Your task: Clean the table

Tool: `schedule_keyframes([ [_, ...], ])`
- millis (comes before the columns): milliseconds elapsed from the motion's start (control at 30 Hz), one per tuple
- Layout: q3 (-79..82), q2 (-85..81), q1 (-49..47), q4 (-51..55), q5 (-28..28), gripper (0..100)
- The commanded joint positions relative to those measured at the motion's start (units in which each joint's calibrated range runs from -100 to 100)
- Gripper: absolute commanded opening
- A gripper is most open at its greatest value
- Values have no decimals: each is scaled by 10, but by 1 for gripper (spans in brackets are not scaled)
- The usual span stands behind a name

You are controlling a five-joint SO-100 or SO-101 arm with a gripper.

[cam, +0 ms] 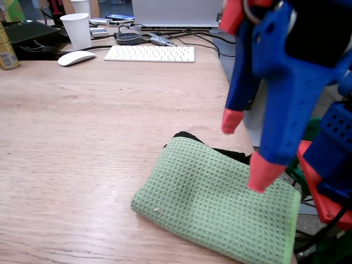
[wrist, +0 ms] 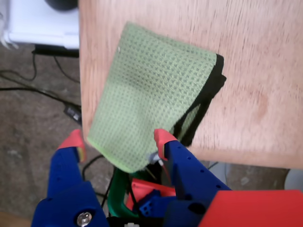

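A folded green waffle-weave cloth [cam: 212,203] [wrist: 147,90] with a black underside lies at the corner of the light-brown wooden table [cam: 82,121] [wrist: 255,56], its near end overhanging the edge. My blue gripper [cam: 245,151] [wrist: 118,142] with red fingertips [cam: 263,171] hangs open above the cloth's near end, apart from it. Nothing is between the fingers.
At the far side of the table stand a white keyboard [cam: 149,53], a white mouse [cam: 76,58], a paper cup [cam: 77,30], a laptop [cam: 176,14] and cables. In the wrist view, floor with cables [wrist: 33,90] lies beyond the table edge.
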Motion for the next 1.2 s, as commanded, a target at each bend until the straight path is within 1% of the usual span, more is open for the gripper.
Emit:
schedule_keyframes([
  [0, 62, -1, 22, -93, -2, 38],
  [100, 135, 37, 48, -208, -1, 38],
  [167, 139, 91, 63, -223, -1, 38],
  [300, 141, 124, 80, -221, -1, 37],
  [367, 140, 87, 90, -221, 3, 37],
  [433, 150, -4, 92, -211, 4, 37],
  [533, 216, -113, 90, -147, 4, 38],
  [667, 277, -158, 92, -153, 4, 38],
  [733, 283, -139, 92, -155, 4, 38],
  [800, 275, -75, 92, -160, 4, 38],
  [867, 277, -18, 93, -225, 4, 38],
  [933, 283, 36, 115, -297, 4, 38],
  [1000, 283, 89, 119, -336, 5, 38],
  [1067, 265, 136, 119, -342, 5, 37],
  [1167, 242, 159, 119, -334, 5, 37],
])
